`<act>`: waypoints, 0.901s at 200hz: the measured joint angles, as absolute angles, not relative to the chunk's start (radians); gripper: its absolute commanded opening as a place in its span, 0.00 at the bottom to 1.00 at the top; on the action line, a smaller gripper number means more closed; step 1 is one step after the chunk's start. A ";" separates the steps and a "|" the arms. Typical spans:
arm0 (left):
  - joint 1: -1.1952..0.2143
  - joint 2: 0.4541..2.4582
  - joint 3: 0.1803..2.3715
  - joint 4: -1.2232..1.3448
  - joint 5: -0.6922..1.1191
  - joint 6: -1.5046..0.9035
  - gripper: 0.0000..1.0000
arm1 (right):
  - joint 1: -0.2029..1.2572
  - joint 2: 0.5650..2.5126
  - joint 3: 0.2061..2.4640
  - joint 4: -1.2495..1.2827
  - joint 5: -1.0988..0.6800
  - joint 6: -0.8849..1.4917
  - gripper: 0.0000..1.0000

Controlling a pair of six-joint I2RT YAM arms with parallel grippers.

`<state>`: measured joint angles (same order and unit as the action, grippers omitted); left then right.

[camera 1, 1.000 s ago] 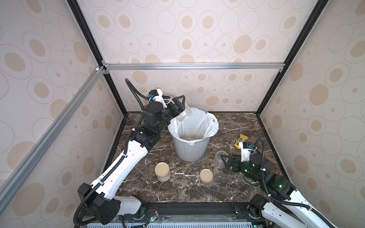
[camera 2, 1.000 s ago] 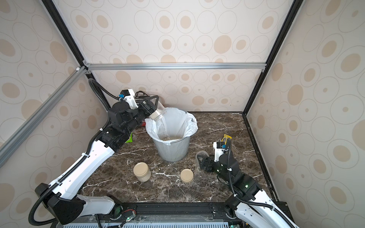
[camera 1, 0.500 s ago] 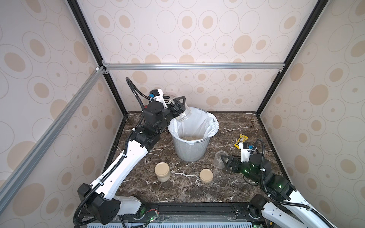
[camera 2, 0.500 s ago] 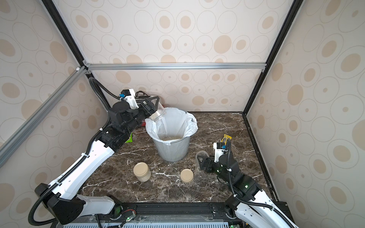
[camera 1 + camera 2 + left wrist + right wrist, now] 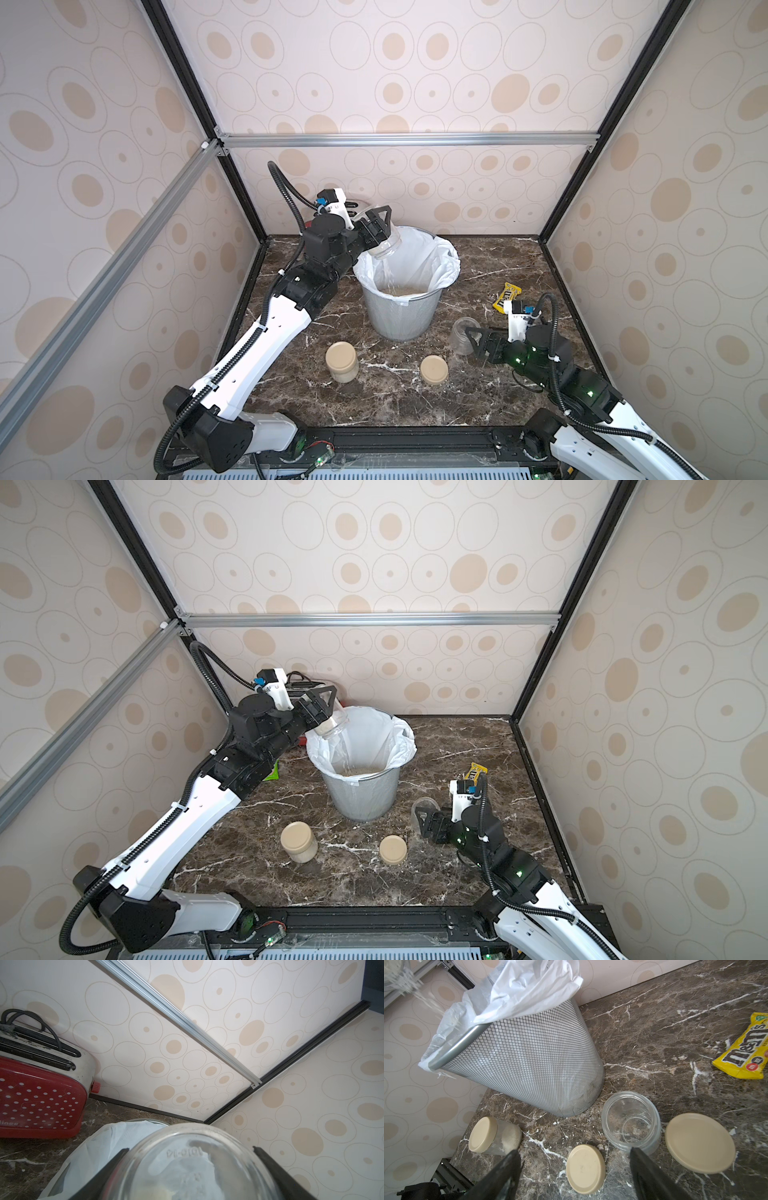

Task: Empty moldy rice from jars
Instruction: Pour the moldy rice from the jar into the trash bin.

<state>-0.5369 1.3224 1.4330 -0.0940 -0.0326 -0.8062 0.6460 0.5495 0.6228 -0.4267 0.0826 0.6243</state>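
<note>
Nothing shifted: raised left end effector [image 5: 383, 232] clamps the tipped jar [image 5: 390, 247] over the bin [image 5: 399, 320]; right end effector [image 5: 473, 343] gapes empty.

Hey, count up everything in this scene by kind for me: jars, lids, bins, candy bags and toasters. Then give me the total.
Jars: 3 (tipped jar, empty jar, closed jar)
Lids: 3 (two loose lids, one fitted lid)
Bin: 1
Candy bag: 1
Toaster: 1
Total: 9
</note>
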 measured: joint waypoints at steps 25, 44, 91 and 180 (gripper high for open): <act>-0.538 1.322 1.433 -0.096 -0.033 -0.786 0.43 | 0.646 0.550 0.623 -0.428 0.083 0.624 0.85; -0.539 1.323 1.439 -0.102 -0.033 -0.772 0.43 | 0.646 0.550 0.623 -0.431 0.083 0.624 0.84; -0.540 1.329 1.462 -0.111 -0.032 -0.741 0.43 | 0.646 0.550 0.623 -0.435 0.083 0.625 0.84; -0.551 1.370 1.501 -0.121 -0.029 -0.630 0.42 | 0.646 0.549 0.624 -0.443 0.083 0.628 0.85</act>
<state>-0.5514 1.3697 1.5005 -0.1215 -0.0288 -0.6304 0.6460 0.5488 0.6235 -0.4431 0.0830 0.6285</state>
